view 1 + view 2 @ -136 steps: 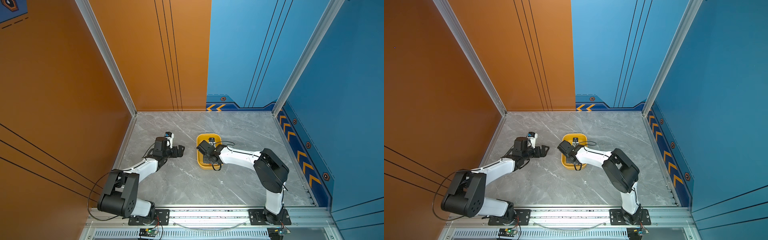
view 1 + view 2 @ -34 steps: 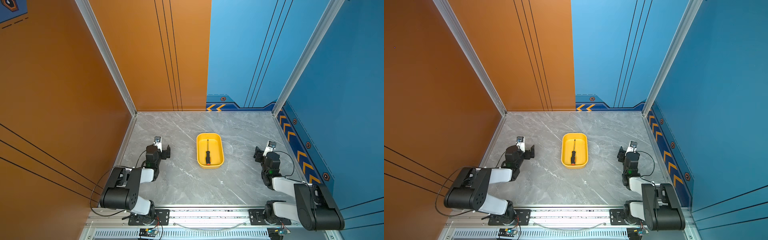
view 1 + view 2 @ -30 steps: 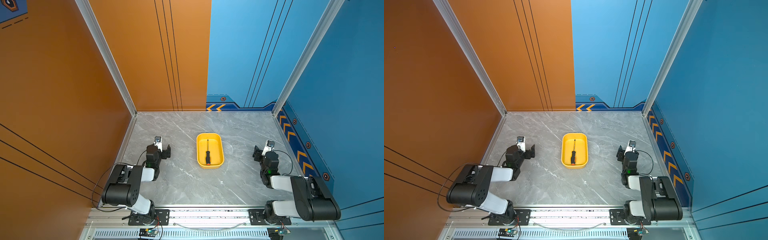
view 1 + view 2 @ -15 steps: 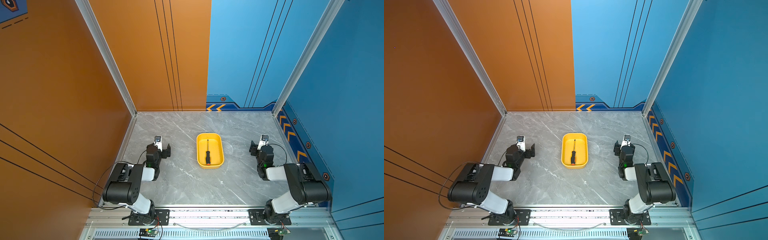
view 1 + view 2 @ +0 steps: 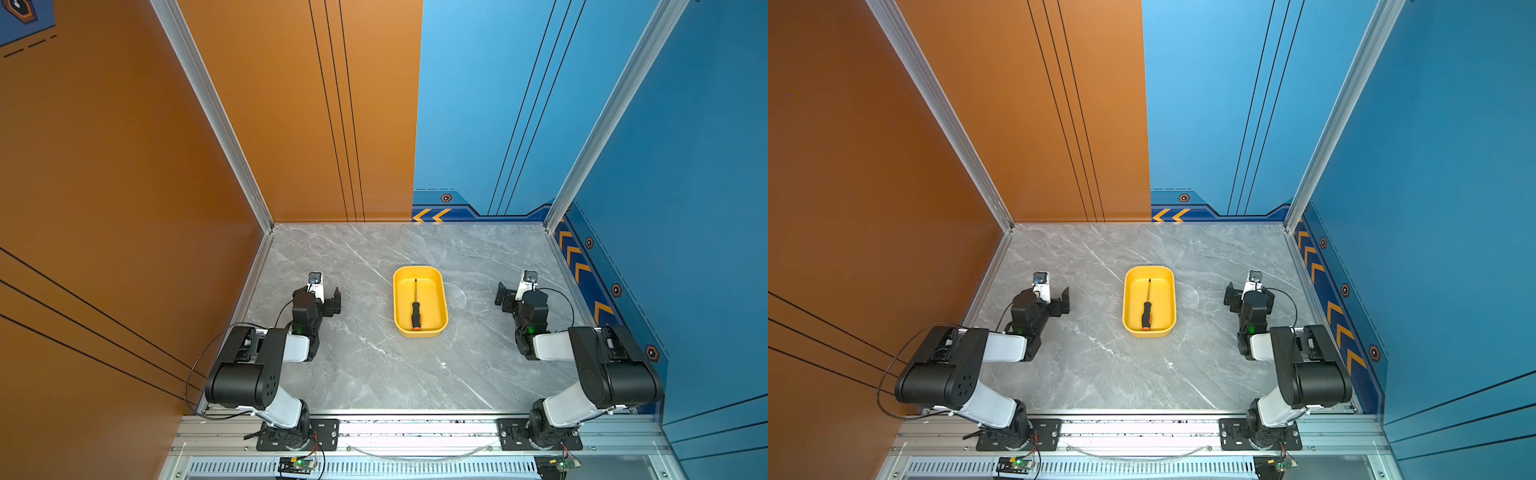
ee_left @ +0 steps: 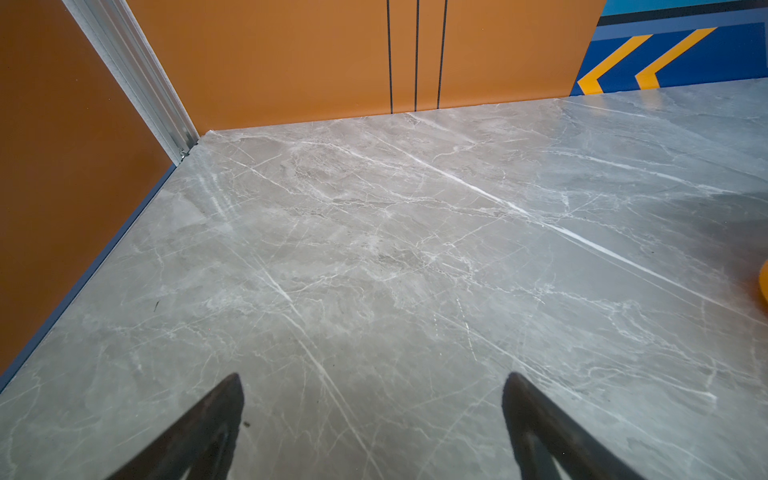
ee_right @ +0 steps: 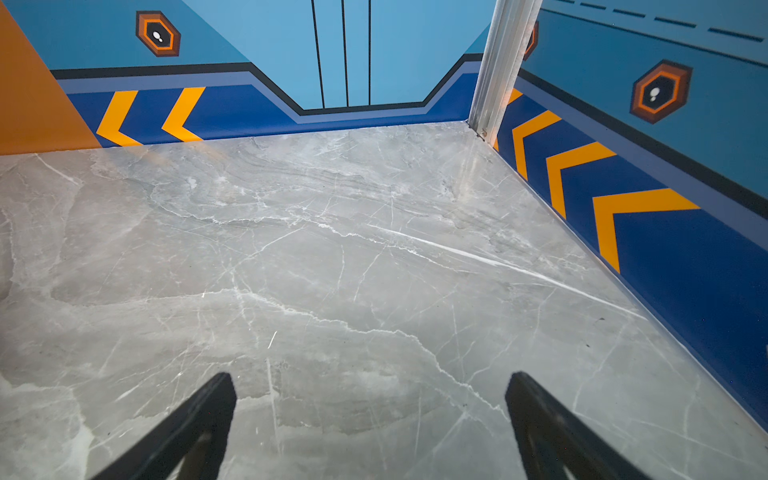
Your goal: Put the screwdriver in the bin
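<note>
The screwdriver (image 5: 415, 309) (image 5: 1147, 311) lies lengthwise inside the yellow bin (image 5: 432, 297) (image 5: 1163, 297) in both top views, orange cap toward the front and tip toward the back wall. My left gripper (image 5: 327, 297) (image 5: 1055, 301) rests low over the table, well left of the bin. It is open and empty, with only marble between its fingertips in the left wrist view (image 6: 372, 382). My right gripper (image 5: 512, 297) (image 5: 1246, 298) hangs well right of the bin, also open and empty (image 7: 370, 380). A sliver of the bin (image 6: 764, 282) shows in the left wrist view.
The grey marble table (image 5: 374, 374) is walled by orange panels at the left and back and blue panels at the right. Both arms are folded back near the front rail (image 5: 415, 428). Cables loop beside each arm.
The right arm has swung its wrist a little left and toward the back, and its jaws stand wider. The left arm, bin and screwdriver have not moved.
</note>
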Robot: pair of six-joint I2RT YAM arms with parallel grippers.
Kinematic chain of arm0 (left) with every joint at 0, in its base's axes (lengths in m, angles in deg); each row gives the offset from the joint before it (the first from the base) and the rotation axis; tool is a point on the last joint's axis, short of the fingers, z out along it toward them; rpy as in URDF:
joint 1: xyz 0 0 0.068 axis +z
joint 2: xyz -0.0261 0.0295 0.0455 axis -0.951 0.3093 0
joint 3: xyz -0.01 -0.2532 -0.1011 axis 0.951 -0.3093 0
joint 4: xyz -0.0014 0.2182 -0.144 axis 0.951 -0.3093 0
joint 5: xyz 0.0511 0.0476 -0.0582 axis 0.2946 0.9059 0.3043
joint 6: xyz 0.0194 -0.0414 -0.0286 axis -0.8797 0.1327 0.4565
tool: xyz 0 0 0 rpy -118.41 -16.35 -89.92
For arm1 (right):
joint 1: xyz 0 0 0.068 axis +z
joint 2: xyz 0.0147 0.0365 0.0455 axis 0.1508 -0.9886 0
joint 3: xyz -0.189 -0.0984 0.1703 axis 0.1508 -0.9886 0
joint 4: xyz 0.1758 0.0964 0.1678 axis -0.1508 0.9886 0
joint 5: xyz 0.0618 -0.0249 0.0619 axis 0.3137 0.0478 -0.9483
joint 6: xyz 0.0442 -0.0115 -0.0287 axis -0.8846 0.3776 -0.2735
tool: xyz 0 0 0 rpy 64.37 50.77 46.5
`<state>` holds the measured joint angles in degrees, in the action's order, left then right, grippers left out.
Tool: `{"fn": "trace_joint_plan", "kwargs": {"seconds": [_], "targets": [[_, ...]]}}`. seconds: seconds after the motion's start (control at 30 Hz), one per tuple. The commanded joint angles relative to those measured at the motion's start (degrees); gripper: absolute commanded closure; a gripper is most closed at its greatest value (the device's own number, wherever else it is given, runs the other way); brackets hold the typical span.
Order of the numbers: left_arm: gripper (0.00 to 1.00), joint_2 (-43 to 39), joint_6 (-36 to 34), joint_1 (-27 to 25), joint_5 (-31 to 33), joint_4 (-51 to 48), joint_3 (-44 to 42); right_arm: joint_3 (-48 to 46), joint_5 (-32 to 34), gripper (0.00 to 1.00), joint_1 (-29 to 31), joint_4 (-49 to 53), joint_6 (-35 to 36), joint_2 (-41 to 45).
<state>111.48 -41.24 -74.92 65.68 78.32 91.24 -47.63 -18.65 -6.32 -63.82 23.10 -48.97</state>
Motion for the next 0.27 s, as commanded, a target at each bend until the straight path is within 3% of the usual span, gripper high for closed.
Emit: {"fn": "trace_joint_plan", "kwargs": {"seconds": [0.0, 0.17, 0.23], "targets": [[0.02, 0.5, 0.1, 0.4, 1.1, 0.1, 0.6, 0.5, -0.2, 0.0, 0.3, 1.5, -0.2, 0.5], [0.02, 0.6, 0.2, 0.4, 1.3, 0.0, 0.7, 0.5, -0.2, 0.0, 0.3, 1.6, -0.2, 0.5], [0.02, 0.8, 2.3, 0.3, 7.5, -0.7, 1.2, 0.5, -0.2, 0.0, 0.2, 1.5, -0.2, 0.5]]}}
